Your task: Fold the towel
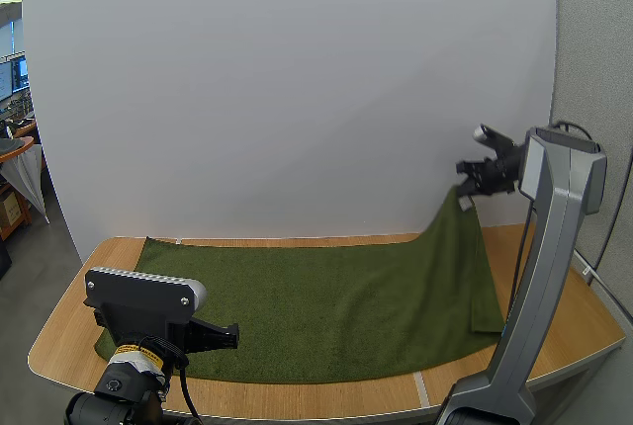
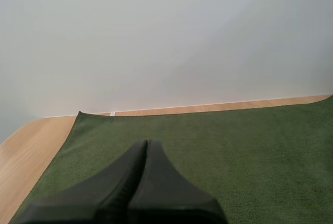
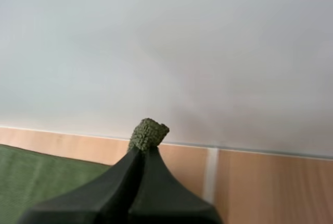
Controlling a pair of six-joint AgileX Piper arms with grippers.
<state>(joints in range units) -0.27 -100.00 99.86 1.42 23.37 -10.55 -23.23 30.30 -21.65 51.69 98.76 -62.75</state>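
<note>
Towel corner pinched in my right claw, arm lifted high; left claw closed empty, low over it.

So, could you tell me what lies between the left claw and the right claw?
Only the towel, in the high view: flat past the left claw, then rising to the right claw, which pinches its corner.

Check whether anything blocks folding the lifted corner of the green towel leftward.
Nothing lies on the green terry towel. The right gripper pinches its raised far-right corner; the shut left gripper hovers over the near-left part, possibly obstructing.
</note>
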